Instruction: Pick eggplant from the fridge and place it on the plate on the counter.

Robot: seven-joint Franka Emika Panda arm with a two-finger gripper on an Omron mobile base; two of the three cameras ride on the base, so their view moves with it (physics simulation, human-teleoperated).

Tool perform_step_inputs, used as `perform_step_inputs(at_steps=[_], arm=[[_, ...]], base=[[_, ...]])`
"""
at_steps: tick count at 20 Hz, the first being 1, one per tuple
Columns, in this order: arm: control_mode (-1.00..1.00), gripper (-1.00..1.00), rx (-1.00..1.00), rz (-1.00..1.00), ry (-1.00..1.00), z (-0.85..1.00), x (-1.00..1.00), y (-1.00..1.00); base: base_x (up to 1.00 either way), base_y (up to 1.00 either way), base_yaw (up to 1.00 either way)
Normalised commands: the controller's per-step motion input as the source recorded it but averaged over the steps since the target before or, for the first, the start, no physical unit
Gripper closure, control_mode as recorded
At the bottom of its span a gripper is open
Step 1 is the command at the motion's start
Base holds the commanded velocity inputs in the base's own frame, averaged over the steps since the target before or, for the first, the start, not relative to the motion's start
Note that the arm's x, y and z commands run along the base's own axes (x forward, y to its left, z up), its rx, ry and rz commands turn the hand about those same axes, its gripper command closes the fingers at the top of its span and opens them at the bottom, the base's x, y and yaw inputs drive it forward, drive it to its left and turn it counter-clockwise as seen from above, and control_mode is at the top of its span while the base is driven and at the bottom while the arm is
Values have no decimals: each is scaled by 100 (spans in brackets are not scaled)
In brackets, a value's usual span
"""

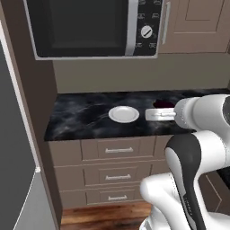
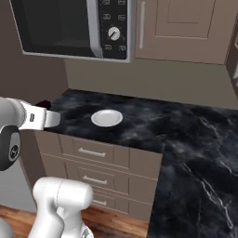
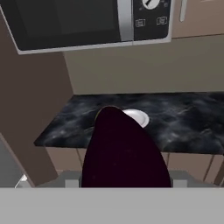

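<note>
The dark purple eggplant [image 3: 124, 153] looms large in the hand view, held between my fingers, whose tips are hidden behind it. In the left base view my gripper [image 1: 158, 110] is shut on the eggplant [image 1: 163, 104], hovering just right of the plate [image 1: 123, 114]. The small white plate [image 2: 107, 118] sits on the black marbled counter [image 2: 153, 121]; in the hand view the plate [image 3: 139, 117] peeks out behind the eggplant's tip. From the right base view the eggplant [image 2: 44, 104] shows as a dark patch left of the counter's end. The grey fridge [image 1: 15, 152] stands at the far left.
A microwave [image 1: 90, 27] hangs above the counter, with wooden wall cabinets [image 2: 186, 28] to its right. Brown drawers with bar handles [image 1: 117, 150] sit under the stone top. A brown side panel [image 1: 40, 112] separates fridge and counter. The counter continues around a corner at the right [image 2: 204, 176].
</note>
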Motion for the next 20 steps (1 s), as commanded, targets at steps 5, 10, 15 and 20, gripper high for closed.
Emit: perform_step_inputs(at_steps=[5,10,15,20], arm=[[100,100,0,0,0,0,0,0],[100,100,0,0,0,0,0,0],[100,100,0,0,0,0,0,0],[100,100,0,0,0,0,0,0]], base=[[30,-32,18],[35,-27,17],[36,-24,16],[35,-21,14]])
